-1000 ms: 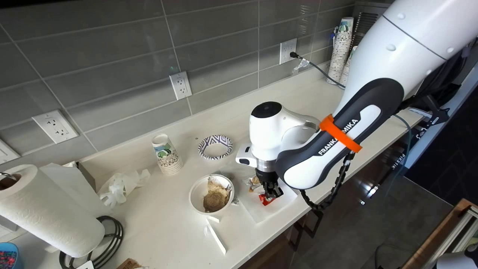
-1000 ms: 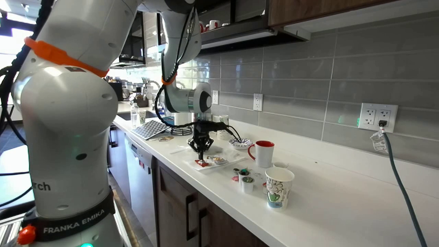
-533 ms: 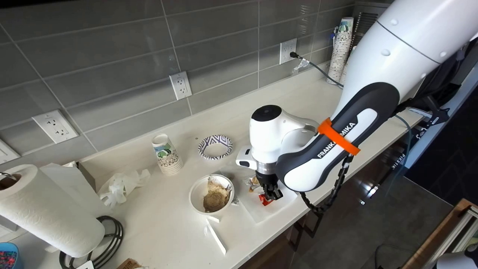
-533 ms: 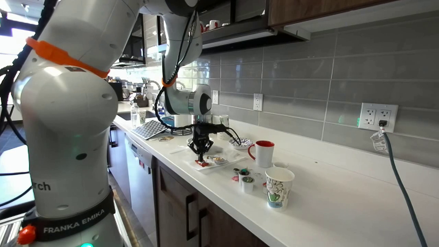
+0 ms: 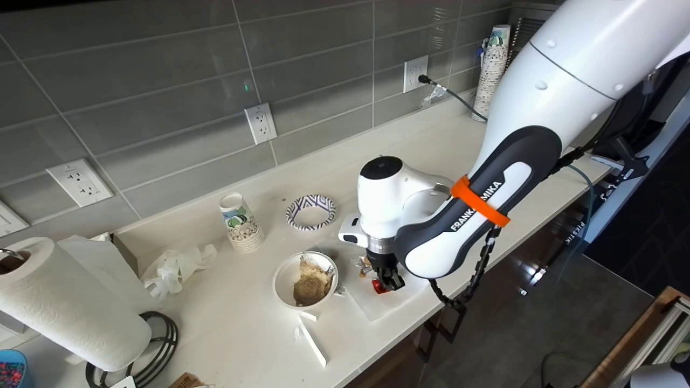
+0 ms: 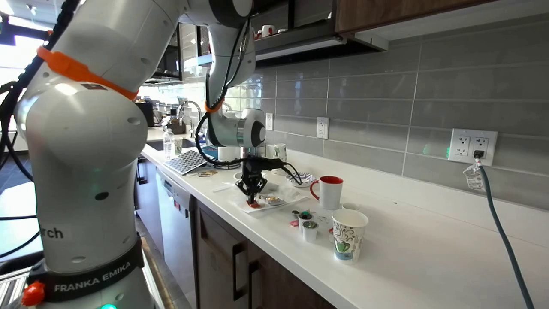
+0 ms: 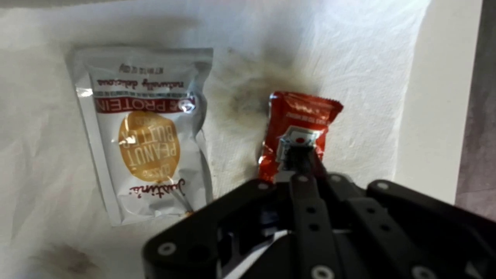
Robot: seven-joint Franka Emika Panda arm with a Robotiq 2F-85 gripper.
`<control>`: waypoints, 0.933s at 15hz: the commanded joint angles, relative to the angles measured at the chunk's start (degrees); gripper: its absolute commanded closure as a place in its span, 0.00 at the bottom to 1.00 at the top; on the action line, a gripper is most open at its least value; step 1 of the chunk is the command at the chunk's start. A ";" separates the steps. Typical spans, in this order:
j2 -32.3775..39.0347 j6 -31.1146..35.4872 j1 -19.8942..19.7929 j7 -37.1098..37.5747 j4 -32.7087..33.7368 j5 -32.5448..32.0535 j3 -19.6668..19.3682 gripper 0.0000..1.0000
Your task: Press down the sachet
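Observation:
A small red sachet with a white label (image 7: pixel 288 112) lies on a white paper towel (image 7: pixel 360 143) in the wrist view. It also shows as a red patch in the exterior views (image 5: pixel 379 287) (image 6: pixel 254 205). My gripper (image 7: pixel 304 157) has its fingers together, tips pointing down. The tips are on the sachet's label and hide its middle and near end. In the exterior views the gripper (image 5: pixel 394 283) (image 6: pixel 251 201) stands upright over the sachet, its tips touching it. A grey and white peanut butter packet (image 7: pixel 149 135) lies flat to the left in the wrist view.
A white bowl (image 5: pixel 278 288) with brown powder stands near the paper towel. A patterned bowl (image 5: pixel 295 218), a cup stack (image 5: pixel 243 226) and a paper towel roll (image 5: pixel 81 307) are on the counter. A red-lined mug (image 6: pixel 330 193) and a paper cup (image 6: pixel 348 236) stand nearby. The counter's front edge is close.
The arm and gripper have moved down, with a slight sideways shift. The tips sit lower on the sachet, and its visible red part looks a little changed in shape.

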 commanded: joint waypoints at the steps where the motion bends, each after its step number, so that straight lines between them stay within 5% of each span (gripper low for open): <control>1: 1.83 1.24 0.89 1.92 1.13 -1.82 -0.94 1.00; 14: -2.46 -0.89 0.88 2.68 0.15 -4.96 -1.91 1.00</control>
